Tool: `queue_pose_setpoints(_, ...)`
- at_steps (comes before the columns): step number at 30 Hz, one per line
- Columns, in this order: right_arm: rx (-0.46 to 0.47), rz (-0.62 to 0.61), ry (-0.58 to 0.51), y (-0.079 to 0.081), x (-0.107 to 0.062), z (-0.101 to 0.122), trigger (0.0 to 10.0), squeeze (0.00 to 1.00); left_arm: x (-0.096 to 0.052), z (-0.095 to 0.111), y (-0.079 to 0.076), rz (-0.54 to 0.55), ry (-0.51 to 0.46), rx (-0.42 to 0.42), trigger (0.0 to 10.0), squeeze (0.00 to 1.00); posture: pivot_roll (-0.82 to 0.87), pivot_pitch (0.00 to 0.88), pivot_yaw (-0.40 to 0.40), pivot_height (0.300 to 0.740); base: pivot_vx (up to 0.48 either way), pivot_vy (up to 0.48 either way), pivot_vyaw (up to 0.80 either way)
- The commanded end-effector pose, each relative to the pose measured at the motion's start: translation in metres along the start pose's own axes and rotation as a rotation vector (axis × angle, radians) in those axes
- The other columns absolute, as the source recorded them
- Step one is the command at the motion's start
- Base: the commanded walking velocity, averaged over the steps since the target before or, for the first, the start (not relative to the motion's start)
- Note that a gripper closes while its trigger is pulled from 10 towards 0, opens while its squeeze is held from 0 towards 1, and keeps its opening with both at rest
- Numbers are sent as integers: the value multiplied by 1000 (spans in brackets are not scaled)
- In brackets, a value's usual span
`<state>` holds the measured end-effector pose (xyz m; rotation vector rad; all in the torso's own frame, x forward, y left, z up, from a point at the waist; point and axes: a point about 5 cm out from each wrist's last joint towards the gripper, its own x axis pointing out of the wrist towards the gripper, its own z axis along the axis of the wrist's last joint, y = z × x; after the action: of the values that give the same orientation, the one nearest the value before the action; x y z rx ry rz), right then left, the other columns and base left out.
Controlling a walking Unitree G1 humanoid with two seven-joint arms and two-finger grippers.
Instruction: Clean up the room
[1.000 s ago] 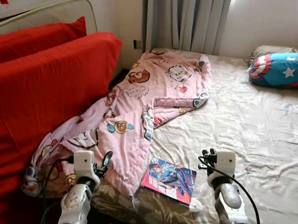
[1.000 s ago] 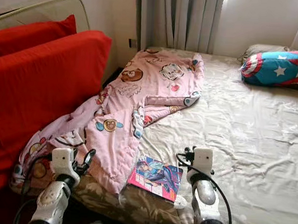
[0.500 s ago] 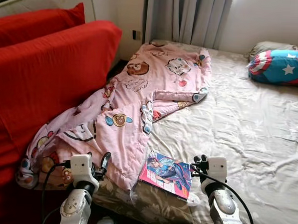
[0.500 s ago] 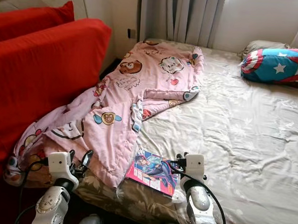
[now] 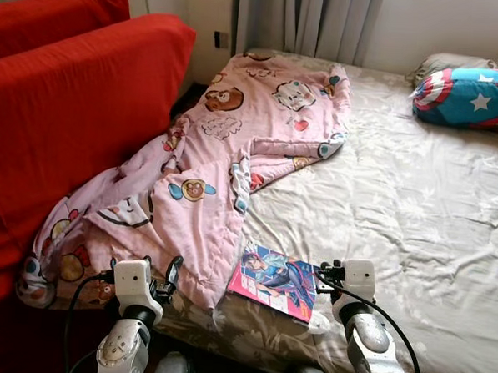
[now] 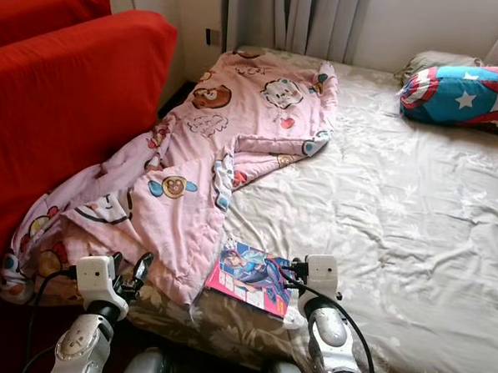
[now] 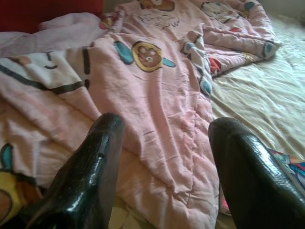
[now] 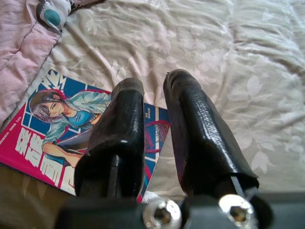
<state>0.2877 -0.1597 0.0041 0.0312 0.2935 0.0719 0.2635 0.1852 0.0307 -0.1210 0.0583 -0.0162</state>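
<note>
My right claw (image 8: 152,90) hovers over the near edge of the bed (image 5: 432,196), its fingers nearly together with a thin gap, empty, just above the right edge of the comic book (image 5: 278,280). The book lies flat beside the pink blanket (image 5: 225,160). My left claw (image 7: 162,138) is spread wide above the blanket's rumpled corner, holding nothing.

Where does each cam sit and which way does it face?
Left eye: head, looking down at the bed; both arms show.
Right eye: same scene.
Left wrist: along the open left tool at the pink blanket.
Right wrist: along the right tool, fingers narrowly apart, above the comic book.
Shared: blanket and book.
</note>
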Motion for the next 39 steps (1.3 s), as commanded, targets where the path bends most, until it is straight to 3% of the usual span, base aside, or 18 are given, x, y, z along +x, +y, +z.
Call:
queue_pose_setpoints(1, 19, -24, 32, -4, -3, -6, 10000, 0, -3, -3, -1, -4, 19, -1, 10000, 0, 19, 143, -35, 623, 0, 0, 0)
queue_pose_setpoints(21, 54, -72, 137, -6, -2, -16, 10000, 0, -11, -1, -3, -37, 42, 20, 10000, 0, 49, 178, -7, 610, 0, 0, 0)
queue_pose_setpoints(25, 114, -107, 197, -7, -1, -19, 10000, 0, -14, 0, -2, -39, 48, 25, 10000, 0, 60, 186, -2, 610, 0, 0, 0)
queue_pose_setpoints(26, 121, -110, 203, -8, -1, -20, 10000, 133, -14, 0, -2, -39, 48, 26, 10000, 0, 60, 186, -2, 610, 0, 0, 0)
queue_pose_setpoints(27, 139, -115, 199, -8, -1, -20, 10000, 1000, -15, 0, -2, -40, 50, 27, 10000, 0, 65, 189, -1, 610, 0, 0, 0)
queue_pose_setpoints(30, 209, -167, 246, -12, -1, -23, 10000, 1000, -18, 0, -1, -41, 55, 32, 10000, 0, 75, 195, 3, 610, 0, 0, 0)
queue_pose_setpoints(39, 264, -188, 289, -14, -2, -26, 10000, 1000, -22, 3, -2, -51, 58, 42, 10000, 0, 97, 221, 11, 610, 0, 0, 0)
